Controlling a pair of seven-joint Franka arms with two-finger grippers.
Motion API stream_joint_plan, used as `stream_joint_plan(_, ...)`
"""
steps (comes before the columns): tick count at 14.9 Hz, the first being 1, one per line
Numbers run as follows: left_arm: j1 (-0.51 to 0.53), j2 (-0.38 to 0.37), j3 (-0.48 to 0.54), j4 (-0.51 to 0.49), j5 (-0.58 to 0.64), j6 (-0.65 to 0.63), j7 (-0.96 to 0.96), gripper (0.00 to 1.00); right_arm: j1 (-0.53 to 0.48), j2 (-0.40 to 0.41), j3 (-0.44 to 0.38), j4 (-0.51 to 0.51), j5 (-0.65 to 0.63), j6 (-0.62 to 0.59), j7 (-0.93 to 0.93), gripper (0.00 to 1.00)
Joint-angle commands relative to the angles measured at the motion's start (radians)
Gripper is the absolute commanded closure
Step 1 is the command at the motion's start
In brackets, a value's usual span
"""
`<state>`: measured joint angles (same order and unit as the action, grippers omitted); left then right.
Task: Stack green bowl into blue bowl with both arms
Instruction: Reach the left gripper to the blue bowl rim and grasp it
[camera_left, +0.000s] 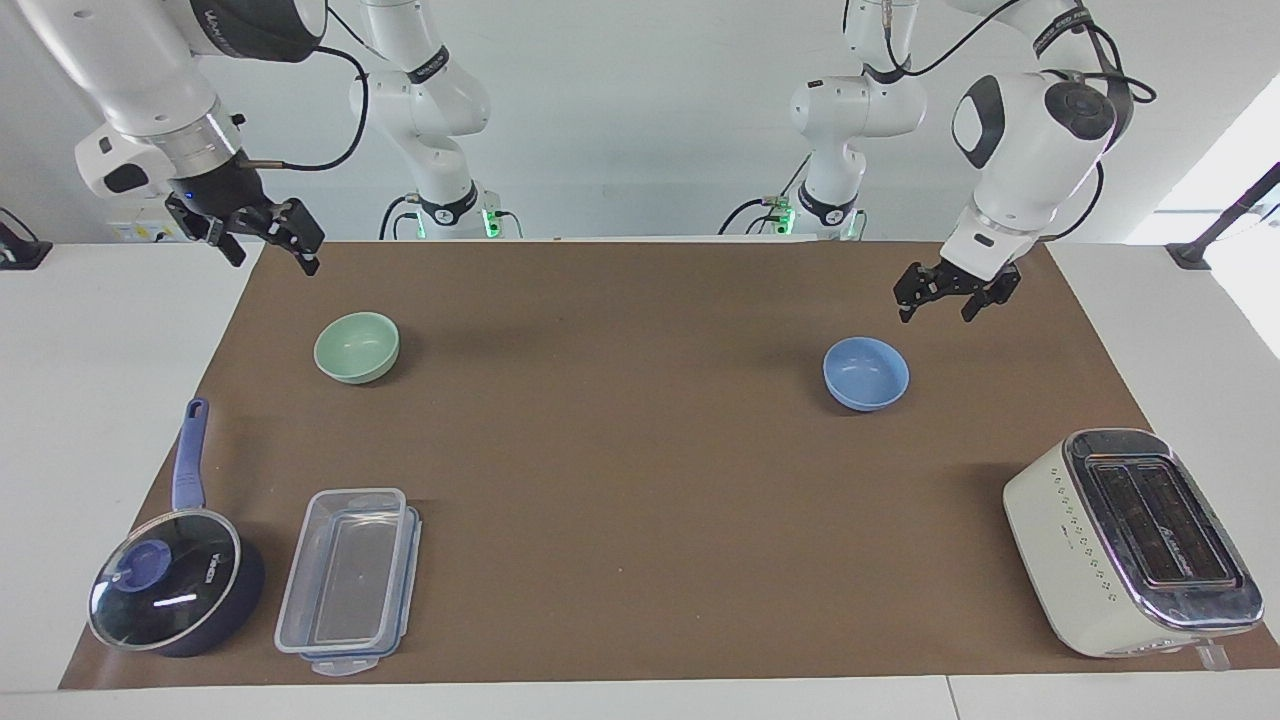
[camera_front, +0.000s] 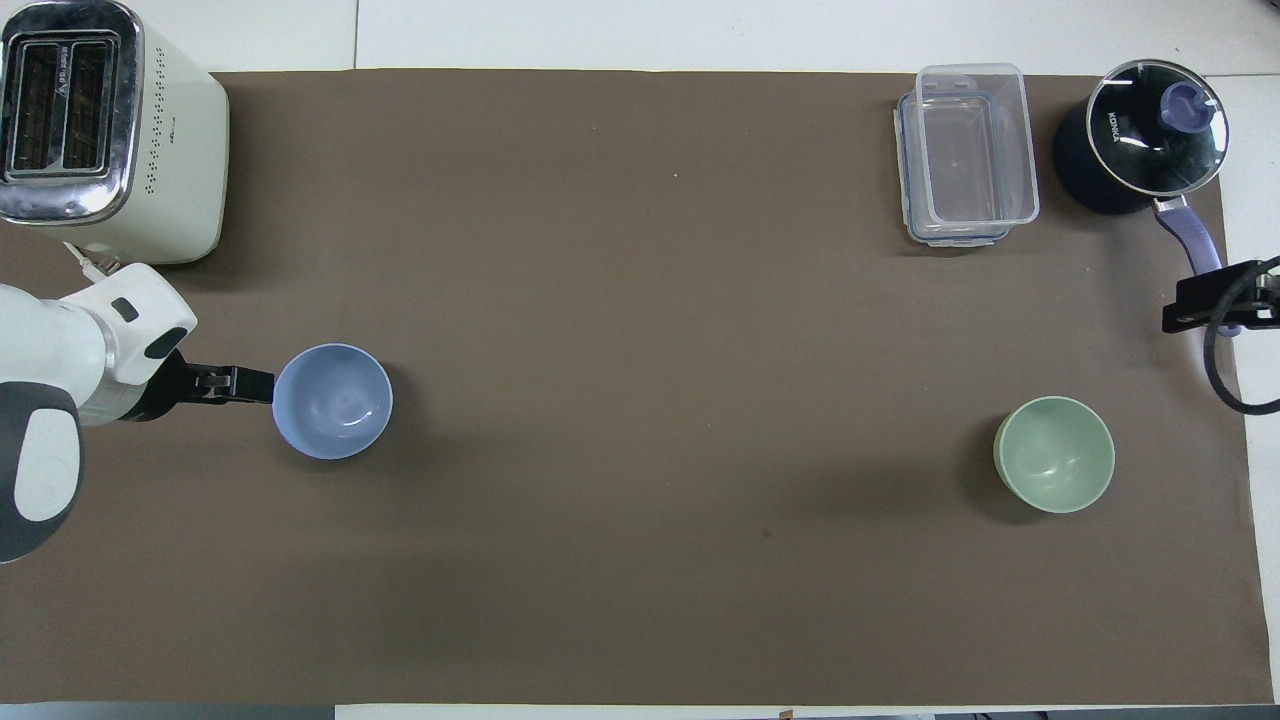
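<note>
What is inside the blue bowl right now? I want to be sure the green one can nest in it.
Nothing is inside the blue bowl: its whole inner surface shows bare. The left tool hangs above the mat beside it, covering none of it. The green bowl is also empty.

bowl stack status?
Nothing stacked yet. The green bowl and blue bowl sit apart at the two ends of the mat. Left gripper is open over the mat beside the blue bowl; right gripper is open and raised. Both grasps and the stacking remain.

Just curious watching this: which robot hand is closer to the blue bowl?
Left. The left gripper hangs in the air beside the blue bowl; the right gripper is up at the green bowl's end.
</note>
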<state>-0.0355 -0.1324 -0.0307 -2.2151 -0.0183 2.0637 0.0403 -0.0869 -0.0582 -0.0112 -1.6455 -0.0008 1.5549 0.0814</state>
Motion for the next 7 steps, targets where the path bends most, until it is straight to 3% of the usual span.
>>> stream_joint_plan(1, -0.004, 0.023, -0.005, -0.078, 0.017, 0.125, 0.003, 0.00, -0.016, -0.003, 0.003, -0.013, -0.001, 0.051, -0.019, 0.00)
stream_joint_plan(7, -0.009, 0.079, -0.005, -0.135, 0.017, 0.250, 0.001, 0.03, 0.001, -0.015, 0.016, -0.057, -0.001, 0.119, -0.006, 0.00)
